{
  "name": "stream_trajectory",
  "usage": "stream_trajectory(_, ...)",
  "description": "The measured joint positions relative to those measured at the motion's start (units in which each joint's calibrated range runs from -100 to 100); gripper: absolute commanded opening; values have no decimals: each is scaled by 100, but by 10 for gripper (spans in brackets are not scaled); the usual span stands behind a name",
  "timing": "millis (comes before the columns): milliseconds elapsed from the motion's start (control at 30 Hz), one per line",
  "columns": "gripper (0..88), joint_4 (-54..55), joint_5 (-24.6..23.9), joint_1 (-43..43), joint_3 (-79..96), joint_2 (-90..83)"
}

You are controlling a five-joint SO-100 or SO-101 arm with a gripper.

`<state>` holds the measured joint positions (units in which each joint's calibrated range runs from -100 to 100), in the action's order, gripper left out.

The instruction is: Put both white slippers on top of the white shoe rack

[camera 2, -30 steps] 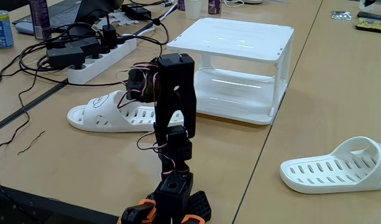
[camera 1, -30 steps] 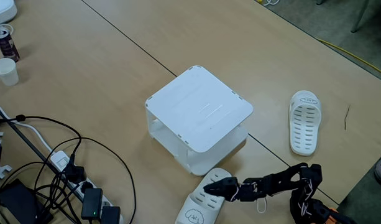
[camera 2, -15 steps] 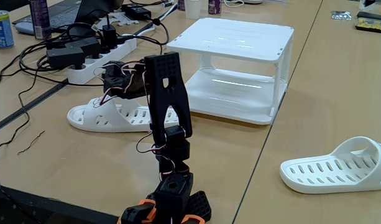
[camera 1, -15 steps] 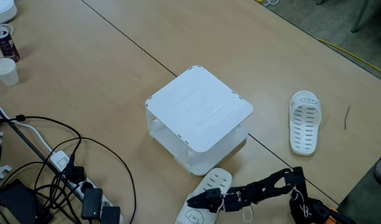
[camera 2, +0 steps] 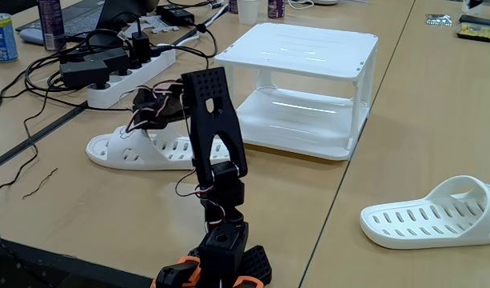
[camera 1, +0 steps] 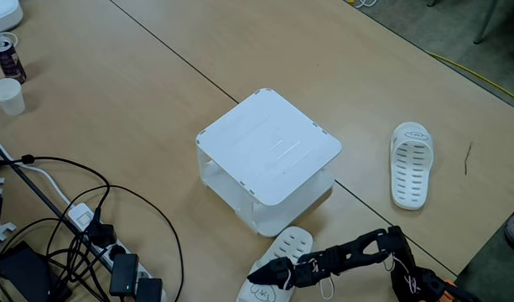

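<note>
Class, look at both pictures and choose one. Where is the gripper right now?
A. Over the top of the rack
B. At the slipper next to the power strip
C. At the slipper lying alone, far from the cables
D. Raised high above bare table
B: the gripper sits at the strap of the slipper beside the power strip; the rack top is bare and the other slipper lies untouched.

paper cup (camera 1: 7,95) | can (camera 1: 7,55) | power strip (camera 2: 121,78) | cables (camera 1: 72,218) | blue can (camera 2: 2,38)

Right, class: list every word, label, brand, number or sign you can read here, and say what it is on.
None can be read.
Slipper by the pincer: dark strap mark, too small.
Far slipper: strap mark, too small.
Blue can: print blurred.
Dark can: label blurred.
</note>
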<state>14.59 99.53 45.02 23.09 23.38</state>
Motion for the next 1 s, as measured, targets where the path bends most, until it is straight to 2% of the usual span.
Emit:
stream_trajectory(500, 8, -3820, 0, 322, -162, -1072)
stream_trajectory(867, 8, -4704, 0, 300, 1995, -2334)
stream_trajectory(1000, 8, -4815, 0, 225, 2120, -2664)
